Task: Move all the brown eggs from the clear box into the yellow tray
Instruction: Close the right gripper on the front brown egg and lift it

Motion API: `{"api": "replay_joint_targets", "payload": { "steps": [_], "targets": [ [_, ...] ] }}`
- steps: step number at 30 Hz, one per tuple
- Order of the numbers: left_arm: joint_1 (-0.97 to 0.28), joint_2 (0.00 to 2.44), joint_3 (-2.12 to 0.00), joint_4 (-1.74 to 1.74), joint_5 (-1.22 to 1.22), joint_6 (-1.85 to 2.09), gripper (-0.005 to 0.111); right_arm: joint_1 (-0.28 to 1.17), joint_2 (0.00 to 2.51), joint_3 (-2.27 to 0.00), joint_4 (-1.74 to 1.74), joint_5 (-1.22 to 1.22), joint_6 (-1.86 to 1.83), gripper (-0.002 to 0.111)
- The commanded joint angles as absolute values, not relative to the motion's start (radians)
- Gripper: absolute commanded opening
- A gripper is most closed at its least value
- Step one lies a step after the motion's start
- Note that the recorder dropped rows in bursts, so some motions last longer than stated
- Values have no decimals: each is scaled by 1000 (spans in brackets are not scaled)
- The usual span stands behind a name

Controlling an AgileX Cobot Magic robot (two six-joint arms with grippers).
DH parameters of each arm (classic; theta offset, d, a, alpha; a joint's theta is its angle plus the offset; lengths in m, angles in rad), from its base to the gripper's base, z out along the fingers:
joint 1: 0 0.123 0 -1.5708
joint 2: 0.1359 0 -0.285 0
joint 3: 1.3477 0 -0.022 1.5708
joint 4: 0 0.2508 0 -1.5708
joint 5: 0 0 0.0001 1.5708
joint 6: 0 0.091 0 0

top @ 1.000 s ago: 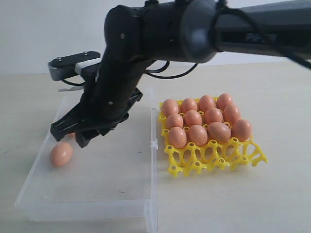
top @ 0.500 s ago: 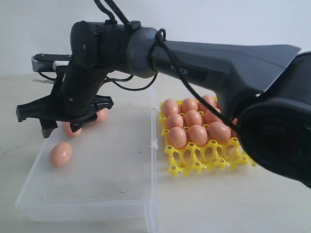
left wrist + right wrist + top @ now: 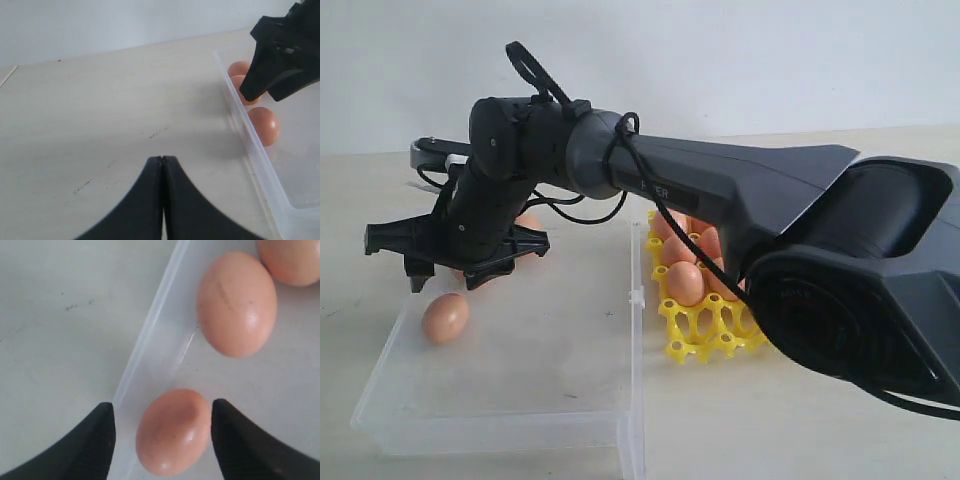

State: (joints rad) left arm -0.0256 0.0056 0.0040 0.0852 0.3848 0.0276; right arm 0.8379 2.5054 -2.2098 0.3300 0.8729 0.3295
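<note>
The clear box lies left of the yellow tray, which holds several brown eggs, mostly hidden by the right arm. One loose egg rests by the box's left wall. My right gripper hangs open just above it, and in the right wrist view this egg shows between the fingers of the gripper, untouched. Two more eggs lie beyond it. My left gripper is shut and empty over the bare table beside the box wall.
The box's left wall runs right beside the egg under my right gripper. A small clasp tab sticks out on the box's side facing the tray. The right arm's bulk covers most of the tray.
My right gripper has swung left across the clear box and dropped lower, ending open over the egg at the left wall. The eggs have not moved.
</note>
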Motion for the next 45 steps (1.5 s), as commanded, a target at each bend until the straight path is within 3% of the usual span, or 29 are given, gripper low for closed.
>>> {"api": "replay_joint_targets", "payload": {
  "steps": [1, 28, 30, 32, 34, 35, 45],
  "targets": [
    [-31, 0, 0, 80, 379, 24, 0, 829, 2514, -2221, 310, 862, 348, 56],
    [-31, 0, 0, 80, 379, 24, 0, 827, 2596, -2221, 338, 915, 368, 55],
    [-31, 0, 0, 80, 379, 24, 0, 827, 2596, -2221, 338, 904, 368, 50],
    [-31, 0, 0, 80, 379, 24, 0, 827, 2596, -2221, 327, 906, 325, 32],
    [-31, 0, 0, 80, 379, 24, 0, 827, 2595, -2221, 321, 917, 265, 6],
    [-31, 0, 0, 80, 379, 24, 0, 827, 2592, -2221, 319, 922, 249, 0],
    [-31, 0, 0, 80, 379, 24, 0, 835, 2544, -2221, 272, 926, 183, 0]
  ]
}}
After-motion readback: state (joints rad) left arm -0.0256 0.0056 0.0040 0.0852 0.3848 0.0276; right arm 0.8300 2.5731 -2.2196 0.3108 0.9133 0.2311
